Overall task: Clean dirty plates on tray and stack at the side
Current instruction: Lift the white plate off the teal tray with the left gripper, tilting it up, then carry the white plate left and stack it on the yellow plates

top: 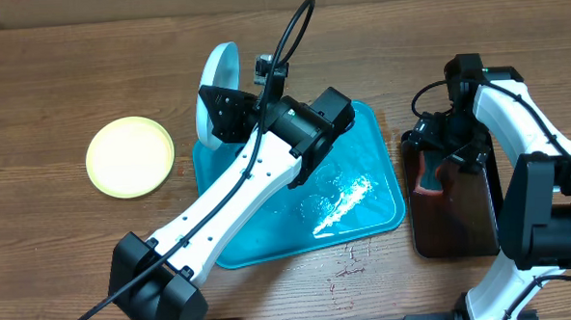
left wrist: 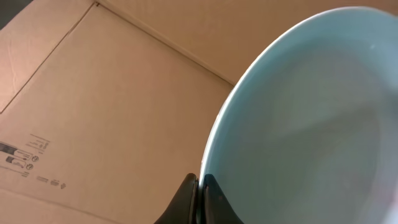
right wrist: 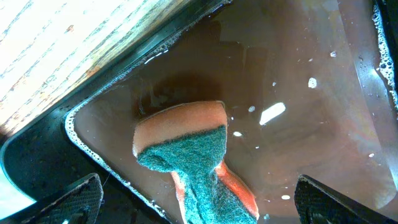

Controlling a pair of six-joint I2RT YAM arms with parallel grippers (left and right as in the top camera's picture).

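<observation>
Overhead, my left gripper pinches the light blue plate by its rim, upright at the upper-left corner of the turquoise tray. The yellow plate lies at frame left. My right gripper gapes wide above the sponge.

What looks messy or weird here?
Some reddish specks dot the table just past the turquoise tray, on its near side. They look like splattered sauce. Also, the sponge lies in murky brown water in the dark tray.
</observation>
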